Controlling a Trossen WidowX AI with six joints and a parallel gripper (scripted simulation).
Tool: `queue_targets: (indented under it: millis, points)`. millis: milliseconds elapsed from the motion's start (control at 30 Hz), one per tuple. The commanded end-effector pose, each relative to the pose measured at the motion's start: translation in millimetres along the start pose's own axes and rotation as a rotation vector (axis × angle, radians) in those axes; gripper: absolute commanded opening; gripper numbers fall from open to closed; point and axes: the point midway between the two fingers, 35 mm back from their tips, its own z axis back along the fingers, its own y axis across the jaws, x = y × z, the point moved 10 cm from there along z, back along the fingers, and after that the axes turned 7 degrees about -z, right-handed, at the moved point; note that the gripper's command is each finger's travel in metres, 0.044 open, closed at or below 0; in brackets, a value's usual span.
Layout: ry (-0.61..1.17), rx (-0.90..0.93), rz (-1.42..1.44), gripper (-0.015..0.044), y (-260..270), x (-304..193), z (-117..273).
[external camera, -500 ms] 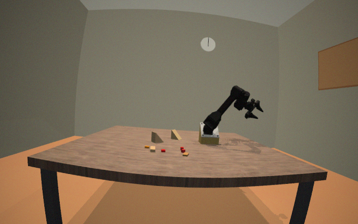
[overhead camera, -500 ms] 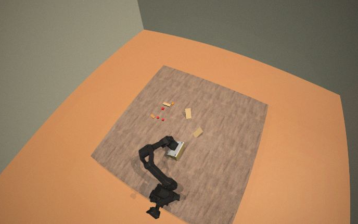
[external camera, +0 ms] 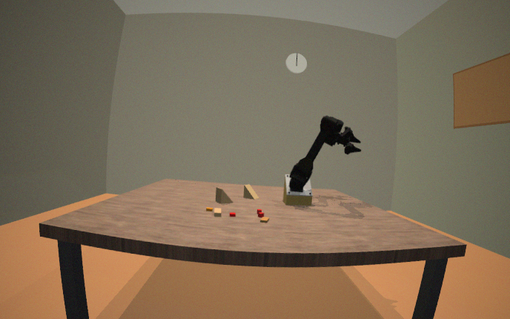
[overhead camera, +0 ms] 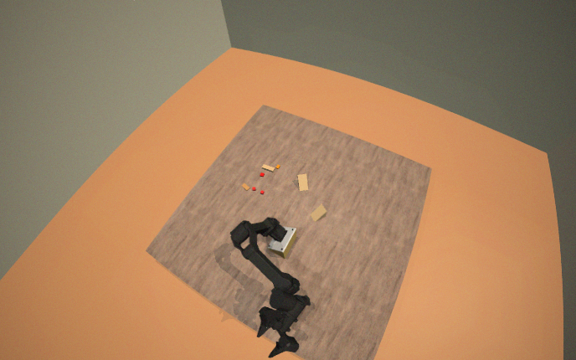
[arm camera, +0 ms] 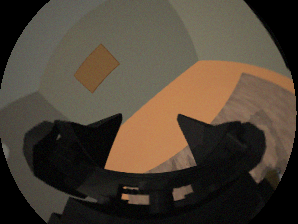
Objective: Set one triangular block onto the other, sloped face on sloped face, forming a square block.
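Note:
One tan triangular block [overhead camera: 302,182] [external camera: 222,195] stands on the table [overhead camera: 371,201] [external camera: 150,234], its sloped side facing right in the exterior view. The other triangular block [overhead camera: 318,213] [external camera: 250,192] stands apart from it, nearer the arm's base, also with a slope falling to the right in the exterior view. The two blocks do not touch and are turned differently. My gripper [overhead camera: 265,345] [external camera: 359,145] [arm camera: 150,116] is open and empty. It is high up, beyond the table edge on the far side of the base from the blocks.
A light wooden block [overhead camera: 268,167] [external camera: 218,212] lies near a small orange piece [overhead camera: 277,167] [external camera: 209,209]. A flat orange-brown piece [overhead camera: 245,187] [external camera: 265,219] and three small red pieces, one of them here [overhead camera: 262,174] [external camera: 232,214], lie nearby. The arm's base [overhead camera: 286,244] [external camera: 299,199] stands on the table.

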Motion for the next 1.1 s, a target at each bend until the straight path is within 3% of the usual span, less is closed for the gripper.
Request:
queue_targets:
  millis: [0,533,1067]
  points:
    - [0.058,0.227,0.168,0.044,26,-4,52]
    - [0.168,0.932,0.641,0.044,48,-19,244]
    - [0.152,1.702,1.276,0.044,-30,-22,433]
